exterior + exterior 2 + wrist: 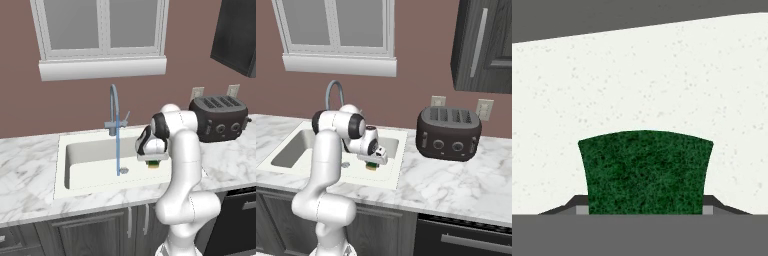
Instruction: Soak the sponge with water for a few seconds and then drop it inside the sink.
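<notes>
Small yellow sponge with dark green scrub layer (153, 163) sits pinched between the two-finger gripper's (153, 161) fingers, held over the off-white basin of the sink (85, 172), beside the thin blue water stream (118, 145), apparently so a release drops it inside.

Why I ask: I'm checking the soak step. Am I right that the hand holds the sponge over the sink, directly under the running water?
Not quite. The hand does hold the sponge over the sink, and the water is running, but the sponge hangs to the right of the stream, apart from it, not under it. The left base view shows the gap.
</notes>
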Motion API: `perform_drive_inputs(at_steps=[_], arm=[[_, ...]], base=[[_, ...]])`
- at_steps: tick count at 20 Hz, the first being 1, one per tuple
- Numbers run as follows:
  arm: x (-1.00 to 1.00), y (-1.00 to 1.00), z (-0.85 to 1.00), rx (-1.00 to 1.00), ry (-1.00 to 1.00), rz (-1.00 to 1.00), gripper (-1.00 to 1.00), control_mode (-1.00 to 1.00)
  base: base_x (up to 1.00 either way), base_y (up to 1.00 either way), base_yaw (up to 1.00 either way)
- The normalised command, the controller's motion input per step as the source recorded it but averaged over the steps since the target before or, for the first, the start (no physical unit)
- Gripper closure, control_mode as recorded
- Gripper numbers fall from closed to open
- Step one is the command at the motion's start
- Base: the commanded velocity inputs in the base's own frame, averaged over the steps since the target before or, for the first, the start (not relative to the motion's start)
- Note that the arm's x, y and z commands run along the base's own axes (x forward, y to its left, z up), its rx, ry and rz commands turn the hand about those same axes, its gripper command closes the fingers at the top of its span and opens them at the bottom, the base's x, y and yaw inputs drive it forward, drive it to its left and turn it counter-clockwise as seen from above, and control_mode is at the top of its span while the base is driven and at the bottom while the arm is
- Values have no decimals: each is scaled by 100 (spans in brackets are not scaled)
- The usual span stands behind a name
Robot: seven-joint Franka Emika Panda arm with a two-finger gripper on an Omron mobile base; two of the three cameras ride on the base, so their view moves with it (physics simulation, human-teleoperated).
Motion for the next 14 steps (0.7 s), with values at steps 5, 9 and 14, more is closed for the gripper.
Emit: perform_drive_inputs(at_steps=[5,9,14], arm=[[0,0,-21,0,0,0,100,-100],[0,0,-26,0,0,0,100,-100],[0,0,-29,0,0,0,100,-100]], base=[[0,0,0],[0,0,0],[0,0,0]])
